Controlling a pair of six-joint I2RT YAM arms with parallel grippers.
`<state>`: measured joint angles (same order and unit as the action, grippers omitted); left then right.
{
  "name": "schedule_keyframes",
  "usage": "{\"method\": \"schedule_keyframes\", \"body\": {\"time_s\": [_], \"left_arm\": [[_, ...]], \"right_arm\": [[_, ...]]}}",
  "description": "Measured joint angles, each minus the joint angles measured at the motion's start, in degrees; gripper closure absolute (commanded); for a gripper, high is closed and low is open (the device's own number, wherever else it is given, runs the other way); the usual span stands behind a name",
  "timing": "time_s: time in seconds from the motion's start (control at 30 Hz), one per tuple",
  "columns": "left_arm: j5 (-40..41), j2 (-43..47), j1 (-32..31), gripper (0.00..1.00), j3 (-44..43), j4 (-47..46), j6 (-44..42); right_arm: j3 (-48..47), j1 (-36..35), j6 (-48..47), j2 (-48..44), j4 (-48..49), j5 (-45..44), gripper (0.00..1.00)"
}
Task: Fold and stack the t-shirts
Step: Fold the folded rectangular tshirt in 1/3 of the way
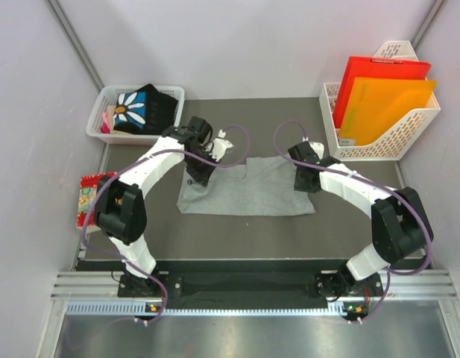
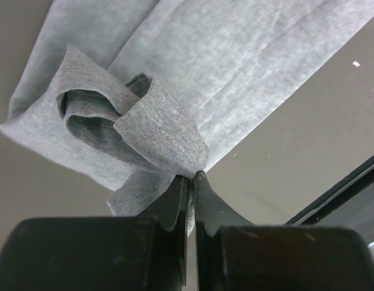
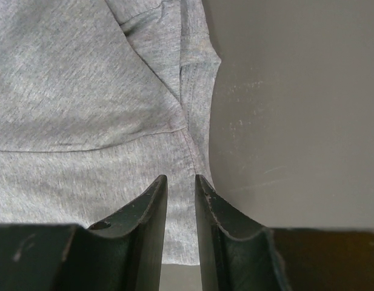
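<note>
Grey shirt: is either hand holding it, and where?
The left hand pinches a bunched edge fold of the grey shirt. Whether the right hand grips cannot be told.

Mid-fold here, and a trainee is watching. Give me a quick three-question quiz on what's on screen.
1. True or false: the left gripper is shut on the grey tee.
2. Where is the black tee? A) in the basket B) in the file rack C) on the table
3. Which gripper is open?
Key: 1 true; 2 A; 3 the right gripper.
</note>
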<state>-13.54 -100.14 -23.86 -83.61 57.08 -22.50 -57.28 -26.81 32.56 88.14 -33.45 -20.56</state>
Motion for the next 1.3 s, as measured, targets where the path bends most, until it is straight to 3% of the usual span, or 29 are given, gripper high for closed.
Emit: {"method": "schedule_keyframes", "body": {"time_s": [0.23,0.33,0.4,0.47,0.57,0.8,1.0,1.17,1.3], "left_arm": [[-0.07,-3.80,-2.91,0.95,-4.24,-0.22,2.73],[-0.09,-5.20,-3.50,0.86,-6.01,-0.55,4.20],[-0.13,-6.25,-4.02,0.70,-6.91,-0.83,4.98],[-0.37,-7.13,-4.96,0.34,-7.04,-1.20,5.86],[-1.05,-8.15,-6.84,0.01,-7.04,-1.36,6.78],[-4.20,-8.50,-8.72,0.01,-8.52,-0.44,8.55],[-5.29,-4.33,-5.14,0.01,-9.57,-0.92,8.39],[-3.50,2.78,0.17,0.01,0.42,-5.97,7.21],[-2.49,1.73,-0.07,0.01,10.64,-8.20,6.91]], "right_arm": [[0.72,0.07,-0.02,-0.33,0.46,0.35,0.75],[1.07,0.11,-0.02,-0.98,0.81,0.46,0.75],[1.33,0.11,-0.02,-1.31,0.92,0.50,0.75],[1.40,0.17,-0.04,-1.51,0.81,0.50,0.75],[1.40,0.44,-0.09,-1.51,0.83,0.50,0.75],[1.40,0.48,-0.39,-1.51,0.83,0.55,0.74],[1.40,0.48,-0.44,-1.51,0.81,0.55,0.74],[1.40,0.48,-0.44,-1.51,0.81,0.68,0.74],[1.38,0.48,-0.44,-1.51,0.81,0.74,0.74]]}}
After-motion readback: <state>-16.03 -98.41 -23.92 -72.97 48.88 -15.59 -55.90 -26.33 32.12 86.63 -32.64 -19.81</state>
